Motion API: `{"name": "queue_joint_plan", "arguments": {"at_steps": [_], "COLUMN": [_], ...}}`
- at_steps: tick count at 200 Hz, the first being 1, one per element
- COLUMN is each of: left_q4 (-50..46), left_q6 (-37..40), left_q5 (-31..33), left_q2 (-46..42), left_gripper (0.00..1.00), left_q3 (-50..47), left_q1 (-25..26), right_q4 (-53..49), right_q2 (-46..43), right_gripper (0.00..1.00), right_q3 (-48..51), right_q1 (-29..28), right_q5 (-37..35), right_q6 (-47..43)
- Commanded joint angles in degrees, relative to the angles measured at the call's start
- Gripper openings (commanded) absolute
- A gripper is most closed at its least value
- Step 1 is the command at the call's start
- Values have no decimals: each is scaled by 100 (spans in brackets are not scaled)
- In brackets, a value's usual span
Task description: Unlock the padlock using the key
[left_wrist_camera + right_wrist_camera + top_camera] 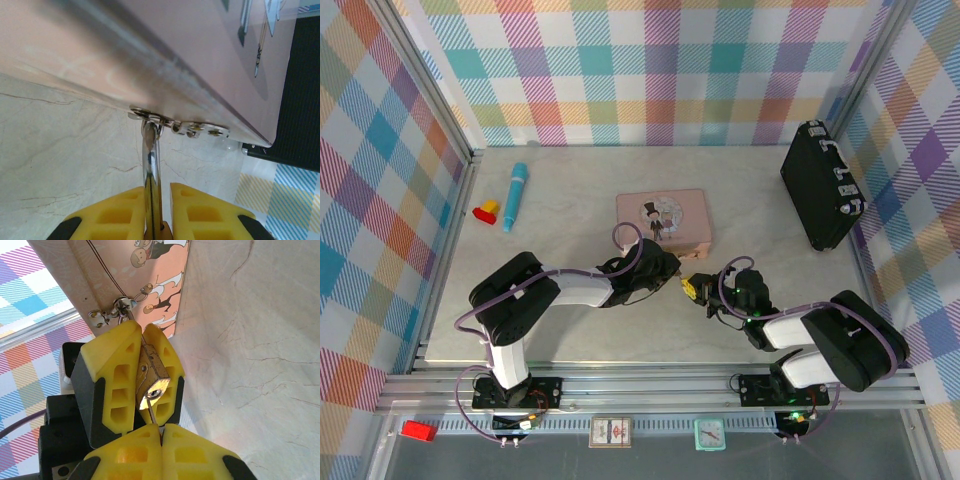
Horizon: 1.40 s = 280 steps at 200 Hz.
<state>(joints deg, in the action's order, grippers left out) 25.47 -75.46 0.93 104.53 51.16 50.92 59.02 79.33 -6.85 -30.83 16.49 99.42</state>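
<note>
A pale marble-look table (580, 320) is boxed in by plaid walls. The biggest thing on it is a black case (820, 195), parked at the far right. Next down is the pink tin (665, 218), laid flat around the middle, with cartoon figures printed on the lid. Both arms are reached in toward the tin's near right corner, so the action is all packed into one small spot.

The left gripper (159, 190) is clamped tight on the padlock (152, 382), with a yellow finger pressed on each side of the brass body. The right gripper (160, 427) is closed on the key (150, 412), and only the thin shaft can be seen poking out from between the fingertips.

Over at the far left, well apart from all that, a blue tube (514, 196) is laid down, with the yellow and red blocks (485, 211) just beside it on its left.

Small stuff now: the padlock is hung by its shackle from the little metal hasp (112, 310) on the tin's near edge. The key tip is set right at the keyhole in the bottom of the padlock; how deep it's gone in can't be told.
</note>
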Motion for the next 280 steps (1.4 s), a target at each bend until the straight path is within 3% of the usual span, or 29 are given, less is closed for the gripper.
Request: {"name": "queue_joint_plan", "arguments": {"at_steps": [1, 176, 280], "left_q4": [685, 678, 745], "left_q6": [-105, -153, -188], "left_q5": [-260, -303, -286], "left_q2": [-101, -150, -183], "left_gripper": [0, 0, 0], "left_q3": [134, 176, 132], "left_q1": [103, 105, 103], "right_q4": [129, -640, -184], "right_q2": [47, -542, -171], "right_gripper": [0, 0, 0], "right_q3": [-119, -88, -92], "right_q1": [-38, -26, -28], "right_q5": [-23, -149, -82], "right_q6": [-82, -174, 36]}}
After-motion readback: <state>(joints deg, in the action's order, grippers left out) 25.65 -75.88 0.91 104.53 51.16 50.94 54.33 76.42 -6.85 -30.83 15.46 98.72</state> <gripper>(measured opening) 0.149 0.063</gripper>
